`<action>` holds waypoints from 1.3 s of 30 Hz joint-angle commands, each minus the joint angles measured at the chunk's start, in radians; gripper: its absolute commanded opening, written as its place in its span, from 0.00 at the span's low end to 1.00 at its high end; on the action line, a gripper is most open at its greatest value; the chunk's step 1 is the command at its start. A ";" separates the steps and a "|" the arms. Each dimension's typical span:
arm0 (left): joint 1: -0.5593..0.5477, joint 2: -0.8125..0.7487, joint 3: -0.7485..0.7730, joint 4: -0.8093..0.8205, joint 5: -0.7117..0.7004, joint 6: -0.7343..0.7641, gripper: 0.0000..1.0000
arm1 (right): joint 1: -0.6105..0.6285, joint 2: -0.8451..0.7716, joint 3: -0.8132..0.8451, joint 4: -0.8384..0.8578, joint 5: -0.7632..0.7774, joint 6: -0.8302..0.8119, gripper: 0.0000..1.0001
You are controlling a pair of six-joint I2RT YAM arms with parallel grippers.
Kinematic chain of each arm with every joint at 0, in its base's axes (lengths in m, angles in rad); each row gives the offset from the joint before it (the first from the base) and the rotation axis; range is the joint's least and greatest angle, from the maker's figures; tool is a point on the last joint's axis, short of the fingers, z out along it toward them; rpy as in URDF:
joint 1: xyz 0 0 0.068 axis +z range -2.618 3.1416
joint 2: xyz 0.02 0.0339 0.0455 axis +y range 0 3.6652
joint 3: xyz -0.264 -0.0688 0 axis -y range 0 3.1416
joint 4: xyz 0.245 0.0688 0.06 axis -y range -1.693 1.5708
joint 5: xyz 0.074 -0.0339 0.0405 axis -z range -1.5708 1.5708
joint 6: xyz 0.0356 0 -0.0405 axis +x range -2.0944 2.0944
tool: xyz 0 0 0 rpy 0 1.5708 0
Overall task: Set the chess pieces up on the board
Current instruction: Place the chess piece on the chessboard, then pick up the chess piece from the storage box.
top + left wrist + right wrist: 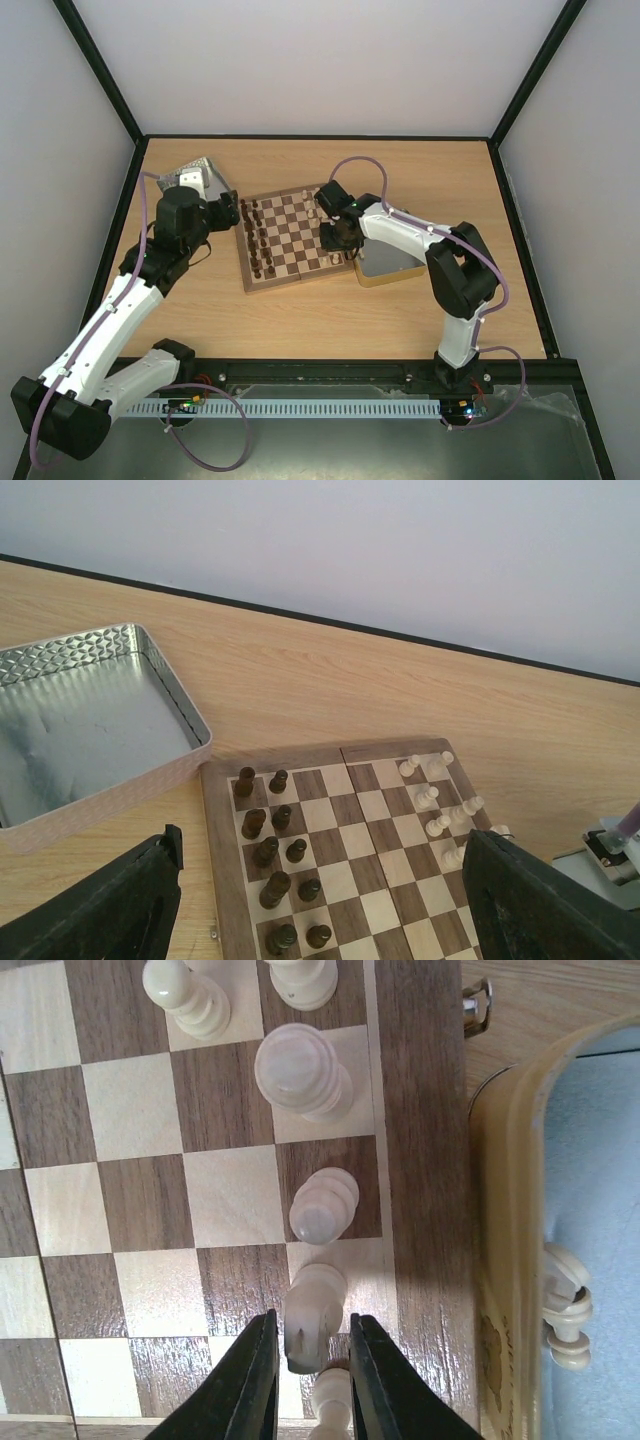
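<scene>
Right gripper [312, 1332]: the jaws are narrow, one on each side of an upright cream piece [318, 1302]. It stands on a square of the board [150, 1290] in the file next to the border. We cannot tell whether the pads press on it or only flank it. Another cream top shows between the fingers, nearer the wrist.

Straight ahead of the fingertips, more cream pieces [300, 1072] stand in the same file, one per square. To the tool's right, just past the board's border, sits a tin [512, 1210] with a loose piece [566, 1305] lying on its side inside.

Left gripper [322, 850]: the jaws are wide with nothing between them. It hangs over the dark pieces [266, 852], with a second tin [120, 790] to its left.

Handling, our judgement: the pieces look like turned wood, so light, rigid and smooth, and top-heavy on a small base. They should tip easily. Best hold is low on the stem, pads square, then a straight lift, since neighbours ahead stand near.
</scene>
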 commanded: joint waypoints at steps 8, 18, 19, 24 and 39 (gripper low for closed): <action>0.008 -0.003 -0.010 0.027 0.002 0.014 0.79 | 0.007 -0.008 0.017 -0.022 0.034 -0.001 0.19; 0.012 -0.002 -0.012 0.029 0.006 0.014 0.79 | 0.007 -0.018 0.009 -0.048 0.079 -0.007 0.15; 0.012 -0.002 -0.012 0.030 0.006 0.014 0.79 | 0.007 -0.020 0.010 -0.049 0.080 -0.009 0.14; 0.014 0.000 -0.012 0.029 0.009 0.013 0.79 | 0.008 -0.034 0.011 -0.045 0.061 -0.017 0.16; 0.019 -0.015 -0.021 0.054 0.046 0.016 0.79 | -0.012 -0.309 -0.144 0.049 0.229 0.065 0.33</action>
